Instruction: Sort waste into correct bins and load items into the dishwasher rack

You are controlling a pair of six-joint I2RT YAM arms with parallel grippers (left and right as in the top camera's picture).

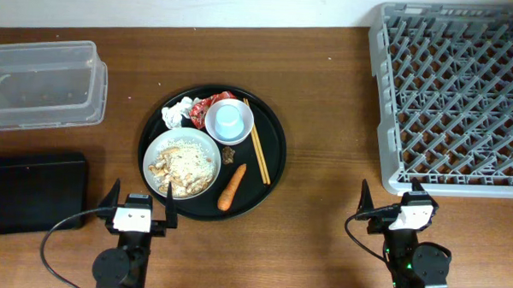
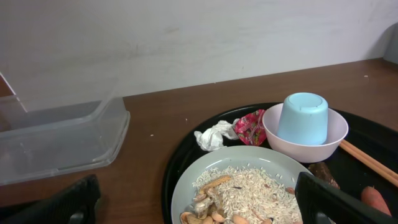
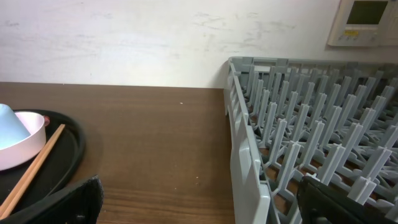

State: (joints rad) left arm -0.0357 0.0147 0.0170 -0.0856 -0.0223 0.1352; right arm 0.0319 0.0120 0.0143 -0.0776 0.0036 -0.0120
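Observation:
A round black tray (image 1: 273,162) holds a white plate (image 1: 153,153) of rice scraps (image 1: 187,163), a crumpled tissue (image 1: 175,114), a red wrapper (image 1: 203,105), a carrot (image 1: 231,187), a dark brown bit (image 1: 229,153), chopsticks (image 1: 260,153) and an upturned light-blue cup (image 1: 229,119) in a white bowl. My left gripper (image 1: 141,197) is open and empty just in front of the plate (image 2: 186,180). My right gripper (image 1: 390,200) is open and empty in front of the grey rack (image 1: 455,95), near its corner (image 3: 249,168).
The clear tub (image 1: 40,83) stands at the back left and the black bin (image 1: 28,192) at the front left. In the left wrist view the tissue (image 2: 213,135), wrapper (image 2: 250,127) and cup (image 2: 303,118) lie beyond the plate.

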